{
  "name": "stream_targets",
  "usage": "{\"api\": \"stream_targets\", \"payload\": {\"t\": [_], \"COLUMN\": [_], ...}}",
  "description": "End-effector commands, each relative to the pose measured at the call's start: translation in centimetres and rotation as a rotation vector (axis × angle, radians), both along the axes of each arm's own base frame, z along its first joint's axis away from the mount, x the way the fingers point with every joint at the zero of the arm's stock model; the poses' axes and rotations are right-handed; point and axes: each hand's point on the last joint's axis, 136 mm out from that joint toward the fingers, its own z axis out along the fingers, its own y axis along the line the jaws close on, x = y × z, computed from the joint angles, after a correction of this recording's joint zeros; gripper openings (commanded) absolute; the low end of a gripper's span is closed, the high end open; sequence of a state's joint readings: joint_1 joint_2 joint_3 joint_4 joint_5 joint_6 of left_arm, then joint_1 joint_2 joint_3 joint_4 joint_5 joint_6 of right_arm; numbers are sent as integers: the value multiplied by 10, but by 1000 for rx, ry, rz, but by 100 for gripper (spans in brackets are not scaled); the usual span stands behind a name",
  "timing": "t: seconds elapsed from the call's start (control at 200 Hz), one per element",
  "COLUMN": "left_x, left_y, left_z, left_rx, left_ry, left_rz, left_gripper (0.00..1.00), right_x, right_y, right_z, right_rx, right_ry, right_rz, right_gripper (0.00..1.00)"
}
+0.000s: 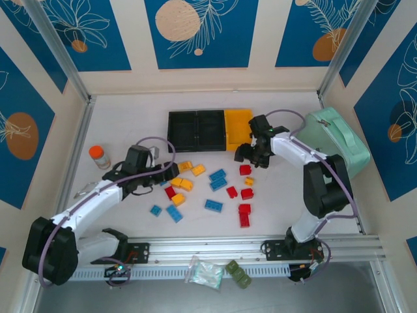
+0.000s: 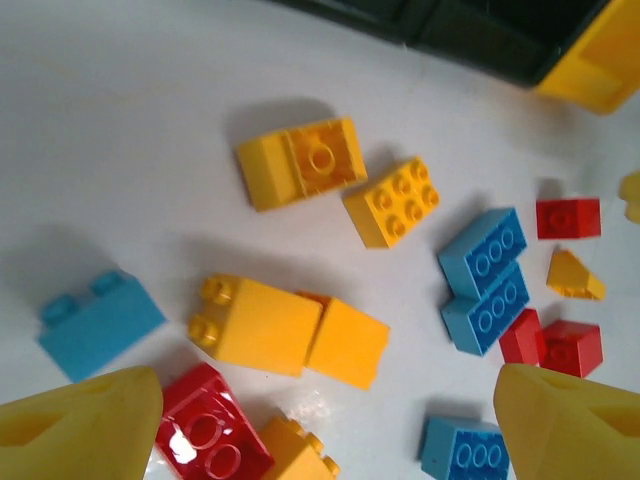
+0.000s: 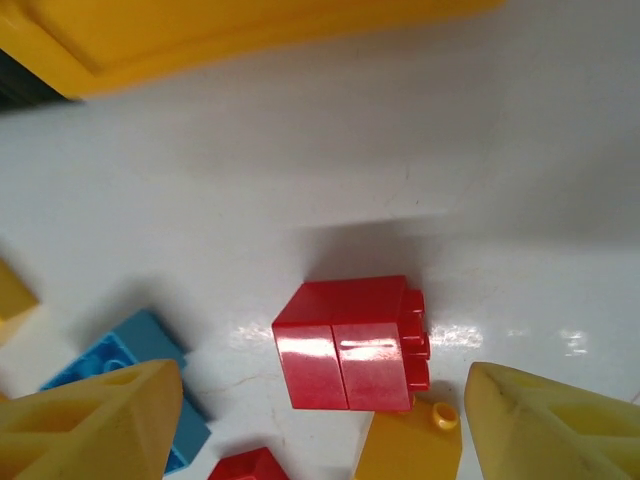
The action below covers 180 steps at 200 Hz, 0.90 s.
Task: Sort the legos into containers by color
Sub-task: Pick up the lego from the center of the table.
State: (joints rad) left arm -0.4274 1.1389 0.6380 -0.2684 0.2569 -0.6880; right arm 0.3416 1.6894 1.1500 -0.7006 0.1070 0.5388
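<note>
Red, blue and yellow legos lie scattered on the white table in front of the containers, two black bins (image 1: pixel 195 129) joined to a yellow bin (image 1: pixel 238 126). My left gripper (image 1: pixel 158 175) (image 2: pixel 325 430) is open above two touching yellow bricks (image 2: pixel 265 325), with a red brick (image 2: pixel 210 435) by its left finger (image 2: pixel 85 420). My right gripper (image 1: pixel 250 158) (image 3: pixel 325 425) is open and low over a red brick (image 3: pixel 350 340) (image 1: pixel 245 170). Its fingers (image 3: pixel 555 425) stand on either side of the brick, apart from it. A small yellow piece (image 3: pixel 410 448) is close to that brick, and the yellow bin (image 3: pixel 250 30) lies just beyond.
An orange-capped jar (image 1: pixel 99 156) stands at the left. A large mint-green case (image 1: pixel 339 140) lies at the right beside my right arm. A plastic bag (image 1: pixel 205 272) and a green ridged lump (image 1: pixel 238 274) sit on the front rail. A blue brick (image 3: pixel 130 365) lies near my right gripper's left finger.
</note>
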Motion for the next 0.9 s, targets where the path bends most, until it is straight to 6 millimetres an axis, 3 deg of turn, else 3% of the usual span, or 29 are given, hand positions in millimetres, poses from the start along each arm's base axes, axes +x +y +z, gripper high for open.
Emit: {"api": "stream_targets", "payload": {"t": [0.0,0.225,0.45,0.54,0.705,0.895], "left_x": [-4,-5,-8,-9,-9,-7], "left_y": [-9,-23,-28,-30,-36,-46], "left_z": [-13,-21,-24,-24,-21,-8], "left_rx": [5,31,39,38,28,10], "left_ry": [37,55,65,63,55,23], "left_rz": [6,-27,-36,-44,-60,-87], "left_gripper": [86,86,86,86,86,86], "right_x": [-7,-3,1,2,7,26], "right_y": [-4,7,10,12,17,21], "right_z": [-11,-27,-26,-17,14,49], "right_rx": [-78,-119,-158,-157,-133,-115], "right_ry": [48,78,79,63,6,-72], "right_rz": [22,56,85,92,102,103], "right_gripper": [74,61,35,29,28,27]}}
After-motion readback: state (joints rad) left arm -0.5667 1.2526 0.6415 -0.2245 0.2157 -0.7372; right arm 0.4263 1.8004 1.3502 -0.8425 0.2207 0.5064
